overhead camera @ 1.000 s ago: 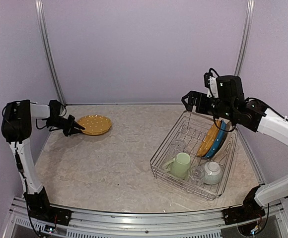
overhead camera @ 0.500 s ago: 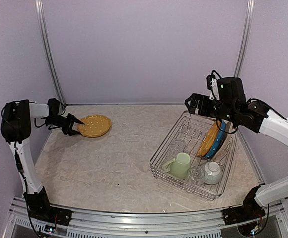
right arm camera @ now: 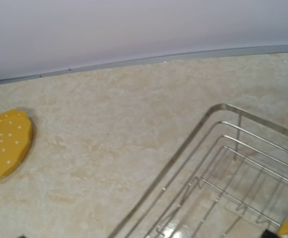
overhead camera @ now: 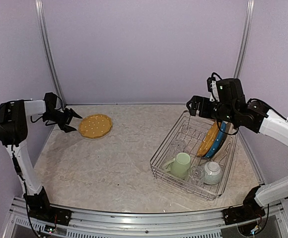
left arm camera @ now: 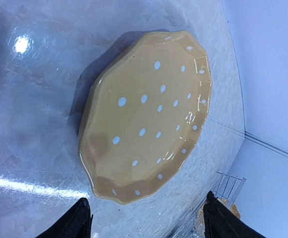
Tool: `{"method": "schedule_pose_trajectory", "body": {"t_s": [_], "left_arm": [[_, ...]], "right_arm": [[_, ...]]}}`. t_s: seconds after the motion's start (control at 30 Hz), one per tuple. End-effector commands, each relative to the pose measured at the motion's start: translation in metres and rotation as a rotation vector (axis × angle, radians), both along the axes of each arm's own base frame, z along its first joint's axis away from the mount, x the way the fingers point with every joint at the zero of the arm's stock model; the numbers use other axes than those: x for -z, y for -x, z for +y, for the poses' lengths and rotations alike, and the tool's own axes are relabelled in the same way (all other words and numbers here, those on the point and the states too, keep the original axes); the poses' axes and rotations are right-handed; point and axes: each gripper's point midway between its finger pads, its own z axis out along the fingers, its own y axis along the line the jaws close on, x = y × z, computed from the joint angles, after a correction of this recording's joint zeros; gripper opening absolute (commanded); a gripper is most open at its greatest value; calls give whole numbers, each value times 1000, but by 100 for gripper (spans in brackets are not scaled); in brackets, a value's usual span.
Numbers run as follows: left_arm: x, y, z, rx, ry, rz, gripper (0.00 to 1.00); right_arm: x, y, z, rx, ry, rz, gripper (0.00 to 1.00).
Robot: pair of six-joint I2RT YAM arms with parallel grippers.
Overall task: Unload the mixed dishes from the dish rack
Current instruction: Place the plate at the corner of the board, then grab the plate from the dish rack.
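Left end effector gapes beside face-up yellow dotted plate.

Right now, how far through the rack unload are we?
Done: one yellow dotted plate lies flat on the table, apart from the open left gripper. In hand: nothing; the right gripper hangs open over the far end of the dish rack. Left in the rack: a yellow plate and blue plate upright, green mug, glass, bowl.

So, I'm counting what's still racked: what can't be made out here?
- Top view: standing plates in the dish rack, tops hidden by the right arm; count unclear.
- Top view: clear glass, small, faint against wires.
- Right wrist view: rack cut off by frame; dishes mostly unseen.
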Motion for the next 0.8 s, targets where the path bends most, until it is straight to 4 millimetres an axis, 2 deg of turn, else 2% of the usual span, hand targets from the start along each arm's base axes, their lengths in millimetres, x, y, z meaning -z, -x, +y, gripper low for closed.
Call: {"method": "schedule_pose_trajectory", "body": {"t_s": [0.0, 0.1, 0.17, 0.3, 0.4, 0.57, 0.77], "left_arm": [[-46, 0, -10, 44, -104, -138, 74], [-70, 4, -31, 107, -160, -221, 76], [-90, 10, -52, 162, -198, -287, 76], [-119, 26, -92, 271, -259, -392, 77], [-136, 38, -114, 333, -284, -453, 79], [-147, 52, -137, 402, -287, -491, 80], [-152, 63, -151, 446, -274, -504, 80]], "right_arm": [[6, 3, -13, 39, 49, 33, 99], [10, 7, -21, 63, 86, 58, 99], [13, 10, -29, 88, 116, 74, 99], [23, 15, -51, 190, 171, 140, 99], [30, 15, -57, 236, 204, 190, 99], [34, 16, -75, 326, 283, 233, 98], [32, 31, -126, 534, 401, 282, 98]]}}
